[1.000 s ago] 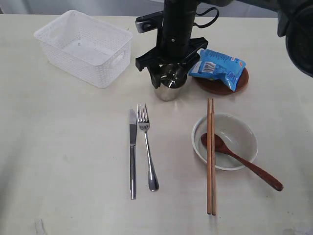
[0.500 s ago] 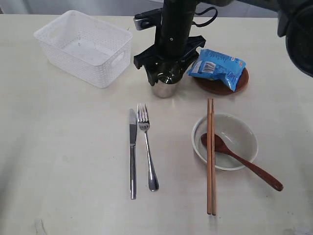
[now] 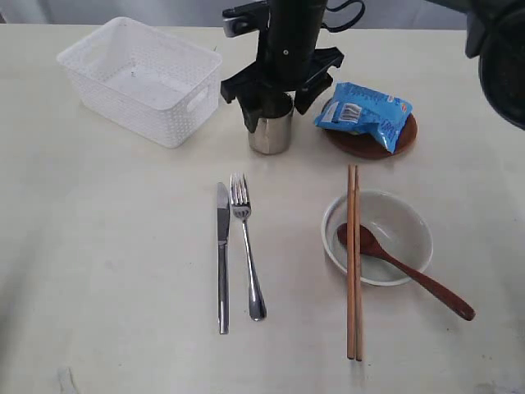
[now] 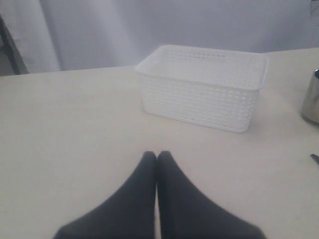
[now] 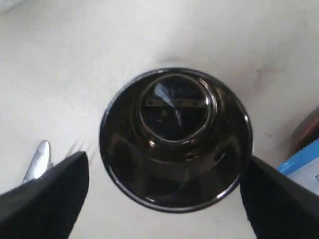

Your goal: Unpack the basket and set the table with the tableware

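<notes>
Now right jaws spread wide astride steel cup, gripping nothing; cup upright on tabletop, upper centre, likely its setting spot above fork. Left jaws shut, empty; basket upper left.

We take this for a robot test lab; we see a bare cream table; behind it hangs a plain grey curtain.

The pale desk is occupied by a white basket, a steel cup, a knife and fork laid side by side, an off-white bowl and a brown plate.
</notes>
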`<state>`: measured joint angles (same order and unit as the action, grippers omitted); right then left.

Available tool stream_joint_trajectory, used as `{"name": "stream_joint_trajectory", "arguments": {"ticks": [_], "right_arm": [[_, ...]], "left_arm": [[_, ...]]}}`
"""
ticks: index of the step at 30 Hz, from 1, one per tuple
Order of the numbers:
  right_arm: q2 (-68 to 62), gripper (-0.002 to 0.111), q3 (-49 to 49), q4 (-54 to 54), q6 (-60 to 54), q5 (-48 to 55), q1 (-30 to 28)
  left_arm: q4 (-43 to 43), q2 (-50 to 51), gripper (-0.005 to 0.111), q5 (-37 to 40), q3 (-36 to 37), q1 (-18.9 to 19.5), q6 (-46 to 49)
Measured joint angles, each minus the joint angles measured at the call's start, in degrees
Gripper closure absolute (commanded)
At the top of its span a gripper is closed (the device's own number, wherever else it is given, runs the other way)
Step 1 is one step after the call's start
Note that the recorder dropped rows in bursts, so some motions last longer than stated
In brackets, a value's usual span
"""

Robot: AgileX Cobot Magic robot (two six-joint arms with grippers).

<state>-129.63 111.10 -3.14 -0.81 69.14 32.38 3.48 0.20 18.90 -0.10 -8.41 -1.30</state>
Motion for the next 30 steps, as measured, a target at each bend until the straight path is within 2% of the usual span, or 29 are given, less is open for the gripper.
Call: {"name": "stream_joint_trajectory", "arguments": {"ticks": [1,2,5,7,11,22,30], "right_arm": [[0.0,0.034,1.9,0.0,-0.1,0.2,0.0],[0.0,0.044,2.8,0.0,-0.1,0.3,0.0],[2.7,0.061,3.4,0.0,-0.3,0.5,0.2],[6.1,0.062,2.3,0.0,-0.1,0.5,1.0],[14.0,0.062,-6.1,-0.2,0.8,0.5,1.5],[39.5,0.062,-29.3,0.7,2.3,-3.1,-4.5],[55.2,0.062,-37.3,0.7,2.3,-6.6,-4.6]], "left_arm": [[0.0,0.0,0.107,0.0,0.0,0.0,0.0],[0.0,0.0,0.107,0.0,0.0,0.0,0.0],[0.0,0.0,0.107,0.0,0.0,0.0,0.0],[0.0,0.0,0.107,0.0,0.0,0.0,0.0],[0.0,0.0,0.107,0.0,0.0,0.0,0.0],[0.0,0.0,0.107,0.0,0.0,0.0,0.0],[0.0,0.0,0.107,0.0,0.0,0.0,0.0]]}}
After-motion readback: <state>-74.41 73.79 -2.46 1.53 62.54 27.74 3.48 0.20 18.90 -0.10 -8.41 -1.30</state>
